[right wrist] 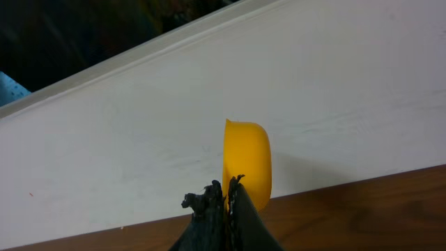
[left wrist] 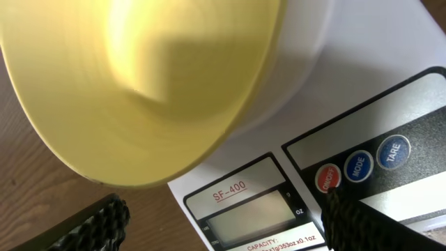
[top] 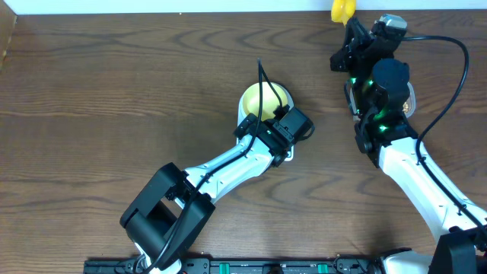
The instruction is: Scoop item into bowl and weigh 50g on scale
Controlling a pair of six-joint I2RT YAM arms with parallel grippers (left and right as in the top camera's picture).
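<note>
The left claw (left wrist: 226, 224) is spread wide over the scale (left wrist: 390, 56), perhaps for its red button (left wrist: 327, 178), while the scoop (right wrist: 248, 164) is clamped in the right claw (right wrist: 227, 192).

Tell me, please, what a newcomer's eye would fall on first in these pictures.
The pale yellow bowl on the white scale at mid-table fills the left wrist view, with the open left fingers just short of it. Next comes the bright yellow scoop, held in the shut right fingers before the white wall at the table's far right.
</note>
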